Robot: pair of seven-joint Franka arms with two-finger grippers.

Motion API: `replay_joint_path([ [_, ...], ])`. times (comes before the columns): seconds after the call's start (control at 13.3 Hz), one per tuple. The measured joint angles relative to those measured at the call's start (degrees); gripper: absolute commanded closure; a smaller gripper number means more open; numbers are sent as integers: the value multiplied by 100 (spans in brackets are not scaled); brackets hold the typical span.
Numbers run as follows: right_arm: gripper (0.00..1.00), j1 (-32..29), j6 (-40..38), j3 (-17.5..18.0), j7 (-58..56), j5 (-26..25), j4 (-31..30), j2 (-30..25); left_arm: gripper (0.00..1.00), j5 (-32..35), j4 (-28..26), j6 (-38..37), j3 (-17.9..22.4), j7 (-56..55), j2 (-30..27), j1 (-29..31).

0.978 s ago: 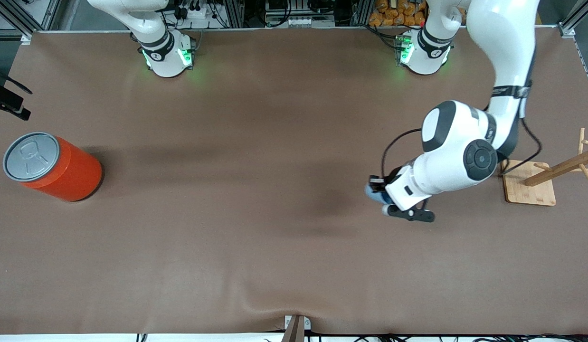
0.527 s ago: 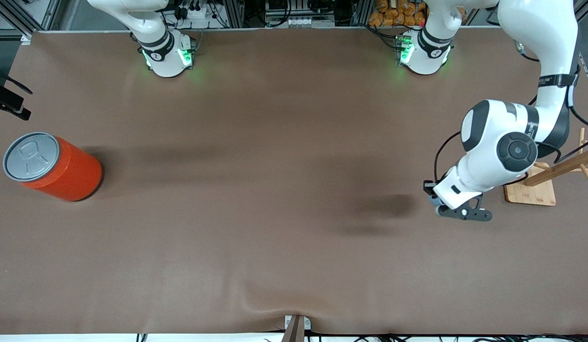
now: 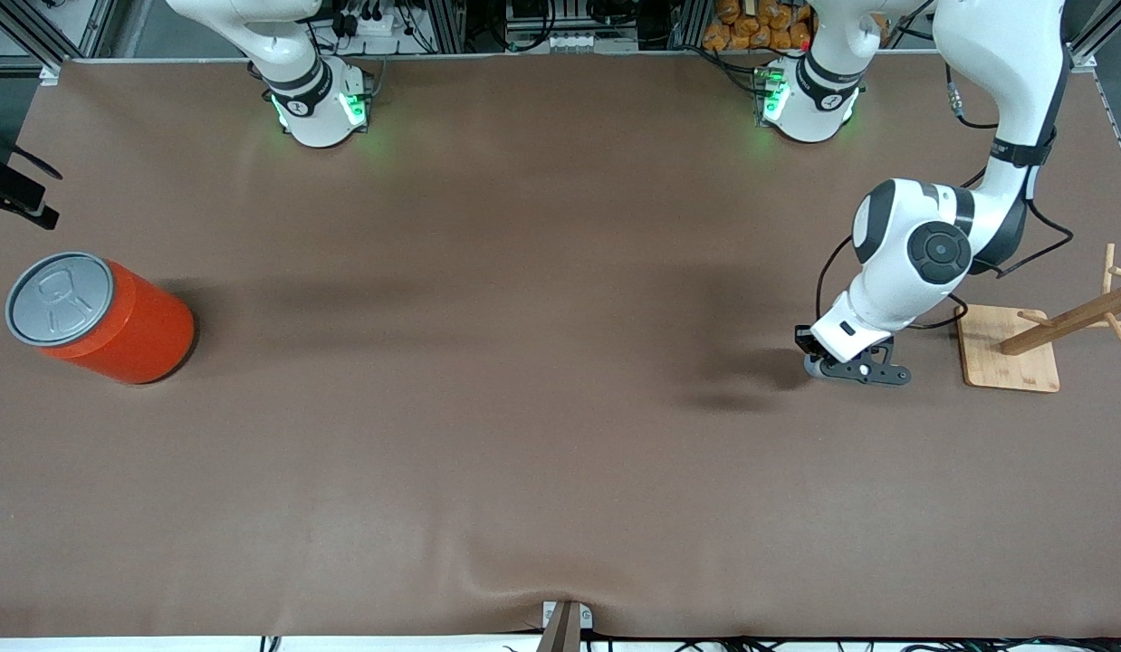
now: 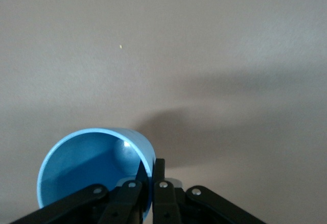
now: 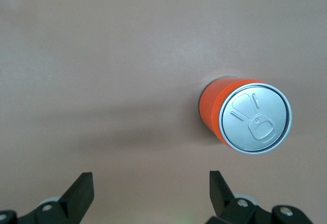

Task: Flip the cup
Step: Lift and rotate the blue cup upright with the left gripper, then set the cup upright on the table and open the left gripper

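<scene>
Left gripper is pinched tight on the rim of the cup, one finger inside the mouth, the other outside against the wall. The cup is light blue, its open mouth facing the wrist camera, and it hangs over bare brown desk. From the front the left gripper sits low over the desk toward the left arm's end, just beside the wooden rack on its square base, and the cup is almost entirely hidden under the hand there. Over at the right arm's end, the right gripper waits up high with its fingers spread wide and nothing between them, looking straight down at the orange can. That can stands upright, grey lid up.
</scene>
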Motion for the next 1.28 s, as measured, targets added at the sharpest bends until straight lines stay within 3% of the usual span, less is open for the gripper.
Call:
replay_joint_path([
  [0.3, 0, 0, 0, 0, 0, 0, 0, 0, 100, 175, -114, 16, 3, 0, 1, 160],
  [0.38, 0, 0, 0, 0, 0, 0, 0, 0, 84, 185, -129, 19, 3, 0, 6, 191],
  [0.6, 0, 0, 0, 0, 0, 0, 0, 0, 0, 189, -138, 24, -4, 0, 77, 201],
  [1.05, 0, 0, 0, 0, 0, 0, 0, 0, 0, 195, -9, 54, -26, 0, 71, 202],
  [1.28, 0, 0, 1, 0, 0, 0, 0, 0, 0, 195, 666, -1027, -131, 0, -145, 197],
])
